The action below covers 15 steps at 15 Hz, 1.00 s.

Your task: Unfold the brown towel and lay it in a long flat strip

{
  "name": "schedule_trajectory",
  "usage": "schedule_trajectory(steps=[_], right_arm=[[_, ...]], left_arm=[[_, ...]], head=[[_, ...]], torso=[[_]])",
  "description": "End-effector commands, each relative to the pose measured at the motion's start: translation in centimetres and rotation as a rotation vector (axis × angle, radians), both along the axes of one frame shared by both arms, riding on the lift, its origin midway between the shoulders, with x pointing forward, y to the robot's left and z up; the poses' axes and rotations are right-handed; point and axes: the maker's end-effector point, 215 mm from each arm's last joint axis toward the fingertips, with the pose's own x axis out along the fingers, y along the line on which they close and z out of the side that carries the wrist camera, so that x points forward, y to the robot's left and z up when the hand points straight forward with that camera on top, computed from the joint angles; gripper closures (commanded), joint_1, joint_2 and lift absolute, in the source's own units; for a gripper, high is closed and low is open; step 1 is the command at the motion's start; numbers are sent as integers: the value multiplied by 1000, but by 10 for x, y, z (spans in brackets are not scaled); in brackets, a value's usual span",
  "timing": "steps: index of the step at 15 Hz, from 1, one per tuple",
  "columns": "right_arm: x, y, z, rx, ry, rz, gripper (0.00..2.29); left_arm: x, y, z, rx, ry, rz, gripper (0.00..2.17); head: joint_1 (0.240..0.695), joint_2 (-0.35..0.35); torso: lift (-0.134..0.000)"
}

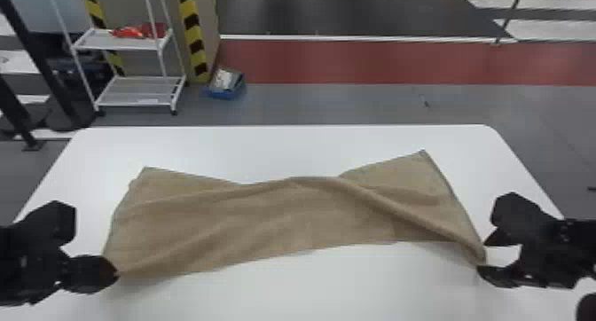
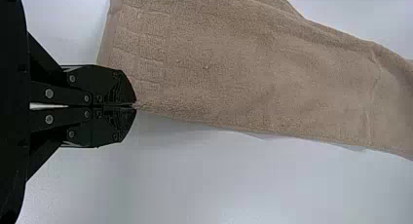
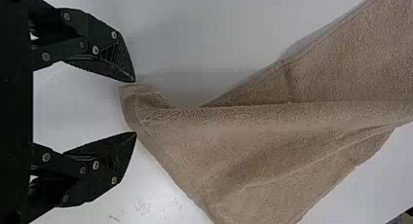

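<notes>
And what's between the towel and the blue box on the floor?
After the towel comes white table, then grey floor. The head view shows it.

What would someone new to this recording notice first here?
Most likely the brown towel, spread wide across the white table, with a ridge-like fold running diagonally over its right part. Next, the two black hands at its near corners: the left hand is closed on one corner, while the right hand stands open at the other.
</notes>
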Motion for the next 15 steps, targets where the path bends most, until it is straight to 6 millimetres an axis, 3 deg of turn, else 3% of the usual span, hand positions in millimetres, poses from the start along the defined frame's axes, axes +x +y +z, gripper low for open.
schedule_trajectory(steps=[1,5,7,9,10,11,15], right_arm=[[-1,8,-1,3,5,13,589],[-1,11,-5,-15,16,22,593],[1,8,-6,-22,19,16,826],[0,7,-6,-20,22,3,826],[0,4,-5,-18,21,-9,1008],[1,1,0,-10,9,-19,1180],[10,-21,43,57,-101,-59,1328]], left_arm=[[-1,1,0,1,4,-1,1166],[-5,0,-4,-4,15,-7,1166],[-6,0,-6,-4,18,-9,1166],[-7,1,-8,-7,27,-7,1166],[-7,2,-7,-6,26,-6,1166],[-7,4,-6,-5,21,-4,1166],[-4,20,9,-8,-28,-4,1166]], head=[[695,-19],[695,-4],[695,-1],[695,-3],[695,-5],[695,-5],[695,-11]], torso=[[-116],[-116],[-116],[-116],[-116],[-116],[-116]])
